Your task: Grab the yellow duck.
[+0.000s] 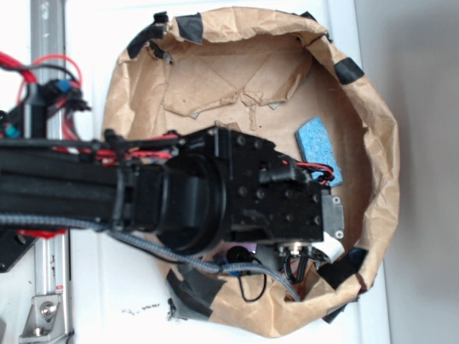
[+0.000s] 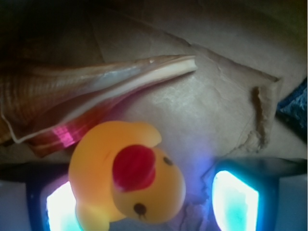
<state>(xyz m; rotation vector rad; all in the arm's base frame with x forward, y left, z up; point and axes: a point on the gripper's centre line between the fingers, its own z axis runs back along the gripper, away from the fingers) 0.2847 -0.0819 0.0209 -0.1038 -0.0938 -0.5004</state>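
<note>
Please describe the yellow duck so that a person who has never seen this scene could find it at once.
Look inside the brown paper bowl with black tape on its rim, under the black robot arm. In the wrist view, the small glossy yellow rubber duck lies on the paper between the two glowing gripper fingers. Its round yellow body, red beak and black dot eyes distinguish it from the striped brown cone-shaped shell above it.

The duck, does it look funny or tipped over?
Yes. In the wrist view the duck lies tilted, its beak pointing up at the camera instead of sideways. It sits nearer one finger of the claw than the other, beside a shell.
</note>
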